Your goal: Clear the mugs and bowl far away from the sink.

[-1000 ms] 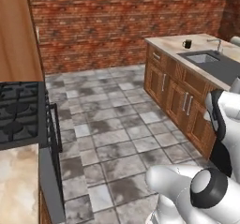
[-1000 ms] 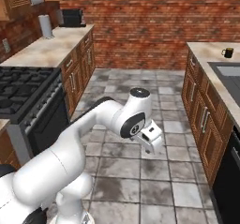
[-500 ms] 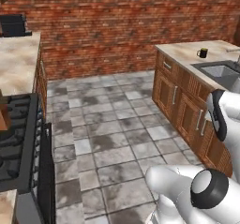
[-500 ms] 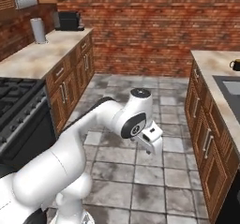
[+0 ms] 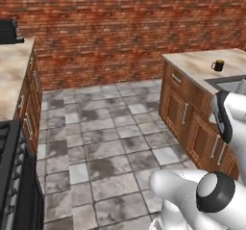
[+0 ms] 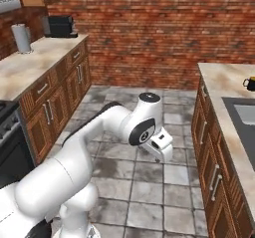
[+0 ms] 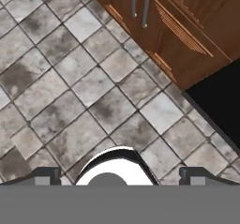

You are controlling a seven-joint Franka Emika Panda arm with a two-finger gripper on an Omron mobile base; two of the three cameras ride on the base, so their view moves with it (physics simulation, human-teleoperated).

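While the small black cylindrical mug (image 5: pixel 218 65) stands on the far end of the beige stone counter (image 5: pixel 202 65), just beyond the light grey sink basin (image 6: pixel 243 113), the two-finger gripper (image 7: pixel 120 176) hangs over the grey tiled floor (image 5: pixel 110 128), its jaws wide apart and holding nothing. The basin is cut off at the frame edge. The mug's inside is too small to make out.

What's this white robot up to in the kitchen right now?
It holds nothing at the moment. Its gripper is open and points down at the tiled floor, in the aisle between the cabinets. On the counter to its right stands a black mug, close to the sink; that mug is untouched.
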